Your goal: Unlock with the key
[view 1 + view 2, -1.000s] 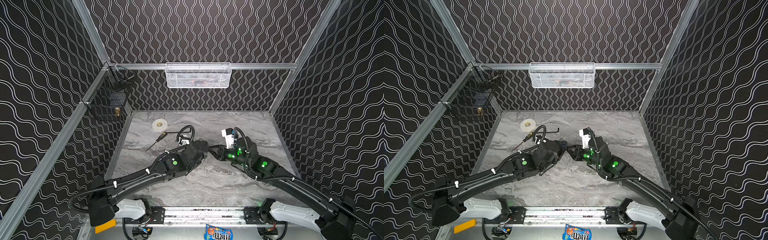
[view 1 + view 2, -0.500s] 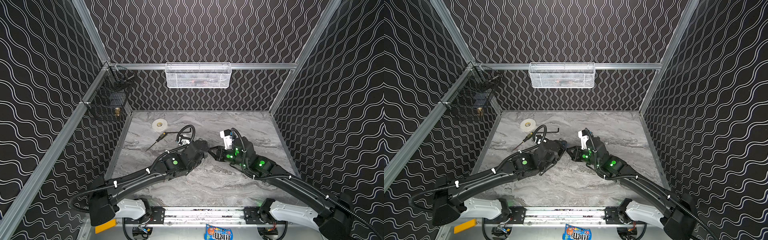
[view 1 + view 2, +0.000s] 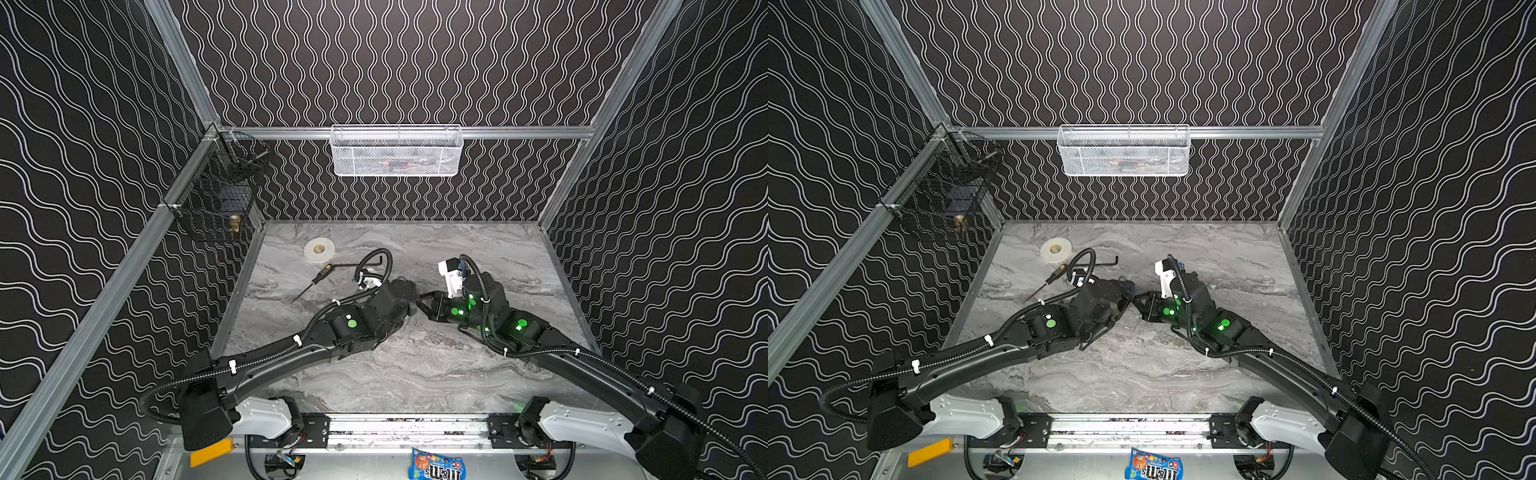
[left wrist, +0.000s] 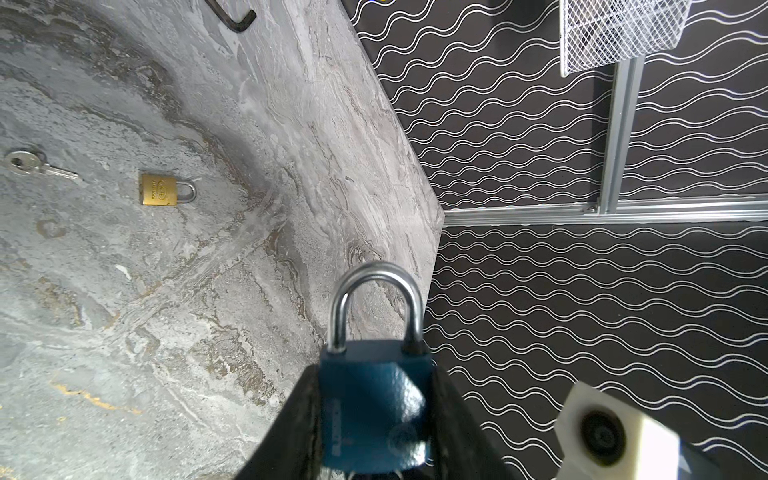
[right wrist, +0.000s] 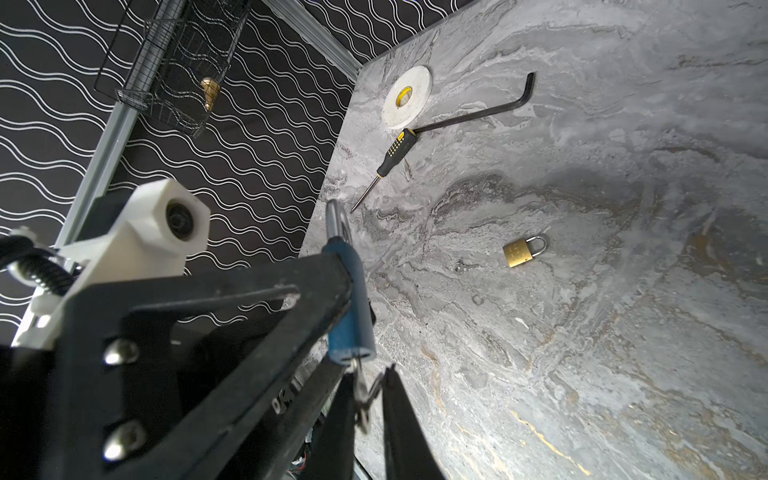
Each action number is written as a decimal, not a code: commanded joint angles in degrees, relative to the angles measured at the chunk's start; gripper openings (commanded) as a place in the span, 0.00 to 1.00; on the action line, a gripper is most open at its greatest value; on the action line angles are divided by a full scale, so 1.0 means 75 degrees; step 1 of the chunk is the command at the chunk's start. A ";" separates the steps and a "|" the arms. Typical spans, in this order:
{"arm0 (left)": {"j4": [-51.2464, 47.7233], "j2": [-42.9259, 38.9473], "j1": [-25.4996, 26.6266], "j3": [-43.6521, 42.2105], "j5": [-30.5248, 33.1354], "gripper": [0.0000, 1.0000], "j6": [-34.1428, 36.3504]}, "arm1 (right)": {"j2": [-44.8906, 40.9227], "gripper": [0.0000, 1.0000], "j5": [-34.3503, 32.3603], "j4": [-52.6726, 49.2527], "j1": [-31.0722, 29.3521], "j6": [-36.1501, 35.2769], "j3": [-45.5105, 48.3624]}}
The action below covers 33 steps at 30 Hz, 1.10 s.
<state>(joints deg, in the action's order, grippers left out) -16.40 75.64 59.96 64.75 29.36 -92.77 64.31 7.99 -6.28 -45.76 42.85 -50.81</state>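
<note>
I've got left gripper (image 4: 374, 376) clamped on blue padlock (image 4: 370, 415); right gripper (image 5: 369, 376) narrowed around inserted key (image 5: 360, 388); can't tell if gripping

Fig.: enclosure. Walls (image 3: 395, 62) black w/ white wavy lines on three sides; alu rails (image 3: 519, 132) at corners & mid-height. Grey marble-look tabletop (image 3: 415, 365) beneath the jaws. White mesh basket (image 3: 397, 164) on back rail, beyond jaws; black wire basket (image 3: 208, 216) beyond-left.
</note>
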 commanded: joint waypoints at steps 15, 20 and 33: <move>0.1459 -0.0179 -0.0003 -0.0315 0.0066 0.00 0.0229 | -0.0037 0.00 0.0148 0.0474 0.0006 0.0614 0.0210; 0.1817 -0.0220 -0.0003 -0.0471 -0.0106 0.00 0.0102 | -0.0132 0.00 0.0286 0.0872 0.0063 0.1134 0.0322; 0.2433 -0.0030 0.0054 -0.0485 -0.0540 0.00 -0.0122 | -0.0446 0.00 0.0728 0.2648 0.0174 0.2455 0.0847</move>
<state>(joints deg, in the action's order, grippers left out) -5.43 75.11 59.94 60.51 29.47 -91.57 61.80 10.55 5.13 -44.21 57.58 -44.99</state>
